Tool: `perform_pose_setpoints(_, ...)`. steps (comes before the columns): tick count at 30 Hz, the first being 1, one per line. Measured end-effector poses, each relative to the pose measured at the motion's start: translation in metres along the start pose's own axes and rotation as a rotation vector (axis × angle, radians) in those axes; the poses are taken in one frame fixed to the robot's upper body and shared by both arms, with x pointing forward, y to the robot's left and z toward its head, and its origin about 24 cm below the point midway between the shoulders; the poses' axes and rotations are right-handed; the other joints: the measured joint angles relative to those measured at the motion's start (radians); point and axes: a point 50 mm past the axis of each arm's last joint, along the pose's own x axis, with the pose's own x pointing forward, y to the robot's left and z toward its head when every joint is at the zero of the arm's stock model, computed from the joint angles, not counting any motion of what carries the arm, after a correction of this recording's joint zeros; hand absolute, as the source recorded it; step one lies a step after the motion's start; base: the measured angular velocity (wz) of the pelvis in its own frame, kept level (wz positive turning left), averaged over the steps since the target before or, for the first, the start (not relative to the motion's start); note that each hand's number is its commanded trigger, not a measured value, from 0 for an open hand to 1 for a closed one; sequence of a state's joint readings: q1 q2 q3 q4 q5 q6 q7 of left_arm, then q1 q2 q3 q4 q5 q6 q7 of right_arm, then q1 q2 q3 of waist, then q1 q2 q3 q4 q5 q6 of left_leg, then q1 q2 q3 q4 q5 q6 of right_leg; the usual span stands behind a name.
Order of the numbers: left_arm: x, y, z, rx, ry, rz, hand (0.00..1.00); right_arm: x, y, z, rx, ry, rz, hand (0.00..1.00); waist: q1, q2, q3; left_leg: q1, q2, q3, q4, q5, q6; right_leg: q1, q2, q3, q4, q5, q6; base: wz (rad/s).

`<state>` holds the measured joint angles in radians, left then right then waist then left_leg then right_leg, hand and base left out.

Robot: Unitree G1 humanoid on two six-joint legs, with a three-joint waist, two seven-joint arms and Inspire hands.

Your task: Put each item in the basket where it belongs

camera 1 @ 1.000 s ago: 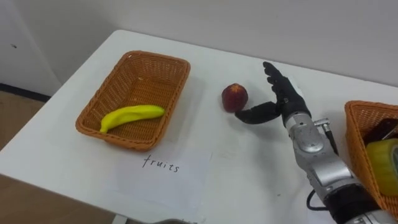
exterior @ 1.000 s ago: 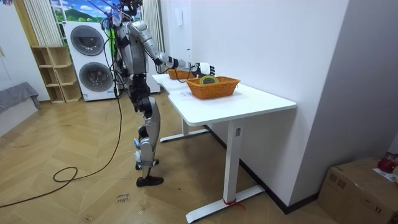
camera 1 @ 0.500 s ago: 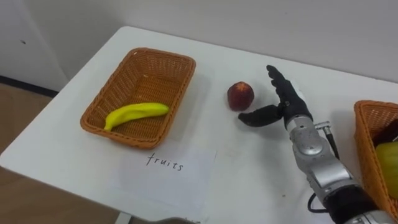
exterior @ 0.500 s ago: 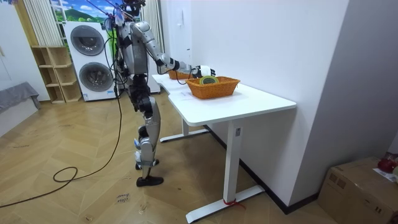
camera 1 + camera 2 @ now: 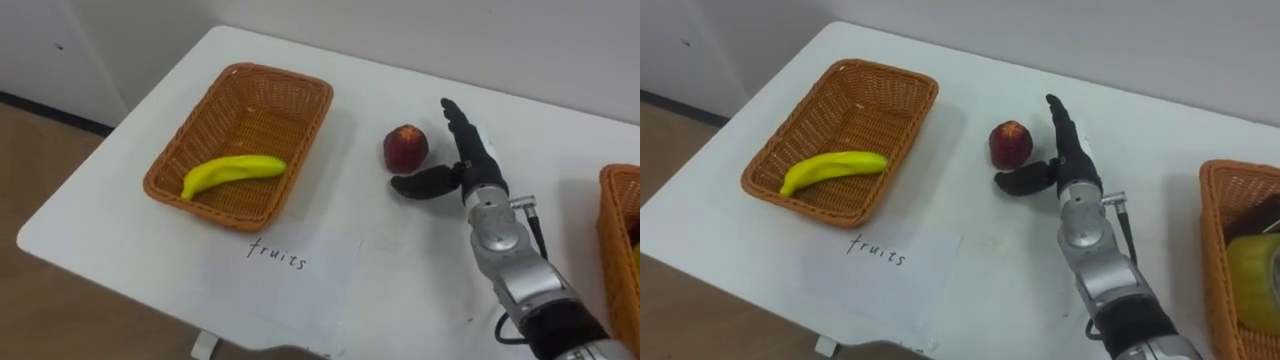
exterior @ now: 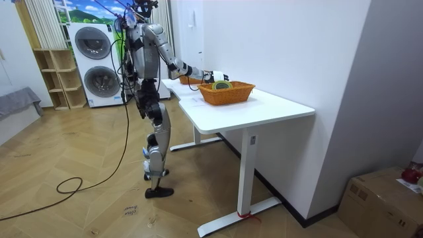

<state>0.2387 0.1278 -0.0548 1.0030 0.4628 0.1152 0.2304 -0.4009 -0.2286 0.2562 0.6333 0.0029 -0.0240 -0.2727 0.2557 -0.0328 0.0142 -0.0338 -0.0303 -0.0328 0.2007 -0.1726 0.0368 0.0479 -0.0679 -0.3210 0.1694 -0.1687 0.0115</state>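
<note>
Sorting part done on the white counter (image 5: 400, 265): fruit basket (image 5: 285, 78), second basket (image 5: 1218, 225), right hand (image 5: 470, 172) with fingers spread wide, empty. Banana (image 5: 232, 171) is basketed; red fruit (image 5: 405, 148) waits just beside the thumb, likely next.

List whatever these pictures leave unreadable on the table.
1. Right eye view: the second basket is cut off by the right edge. The yellow object in it, and something dark behind that, cannot be identified.
2. Eye views: whether the right hand touches the red fruit with its thumb is unclear.
3. Room view: the fruit basket is far off, its contents too small to tell.
</note>
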Motion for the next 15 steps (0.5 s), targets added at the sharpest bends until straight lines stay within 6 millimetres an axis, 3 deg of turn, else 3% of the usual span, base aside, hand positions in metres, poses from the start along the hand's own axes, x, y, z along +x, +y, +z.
perform_pose_setpoints(15,0.0026,0.0015,0.004,0.004,-0.007,-0.002,0.0,0.001,-0.0016,0.0004,0.003,-0.017,-0.023,0.0,0.0,-0.011,0.0025,-0.033,-0.001,-0.003,0.004,0.006,0.0,-0.03,-0.002,-0.005,0.004,0.0,0.0,0.0)
